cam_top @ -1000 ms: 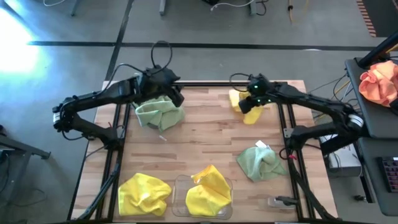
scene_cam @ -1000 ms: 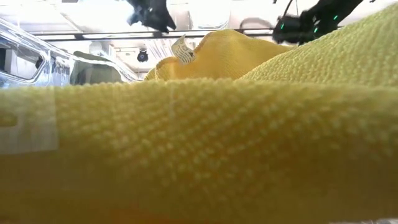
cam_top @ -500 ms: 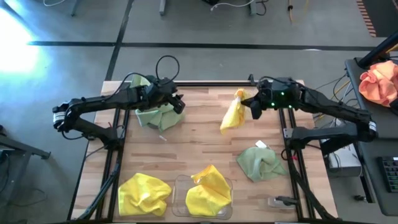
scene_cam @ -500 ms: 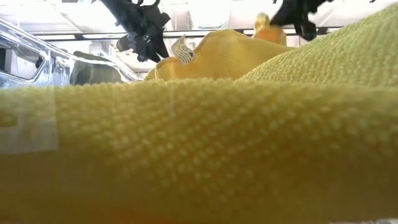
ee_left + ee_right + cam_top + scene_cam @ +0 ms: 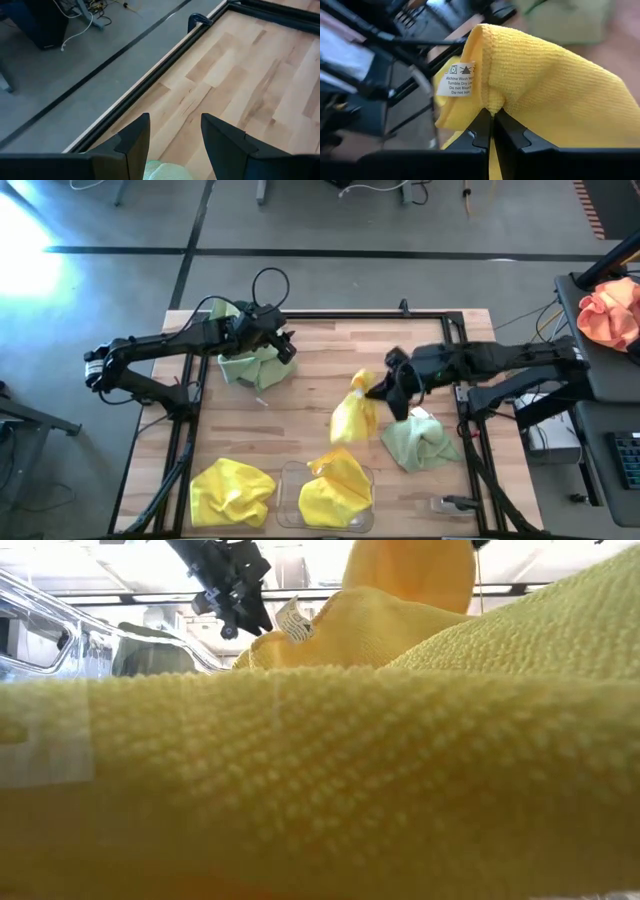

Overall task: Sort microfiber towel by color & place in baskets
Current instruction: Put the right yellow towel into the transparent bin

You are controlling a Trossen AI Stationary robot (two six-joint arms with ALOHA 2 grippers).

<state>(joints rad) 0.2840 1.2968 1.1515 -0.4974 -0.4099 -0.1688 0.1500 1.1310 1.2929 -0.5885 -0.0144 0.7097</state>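
bare surface point(image 5: 310, 375) mid-back, green towel point(image 5: 420, 442) right, yellow towels point(image 5: 232, 492) and clear bin point(image 5: 290, 480) crowding front, green pile point(image 5: 255, 365) back left

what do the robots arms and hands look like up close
Both arms are dark, near-black, jointed links with black cables looping off them. The left hand ends in two flat, dark, angular fingers with slanted tips. The right hand has the same dark fingers with stepped, notched inner edges. Pale markings show on both arms.

- Left arm point(image 5: 150, 348): matte black jointed links, with a black cable looped above the wrist.
- Right arm point(image 5: 500, 360): matching black links.
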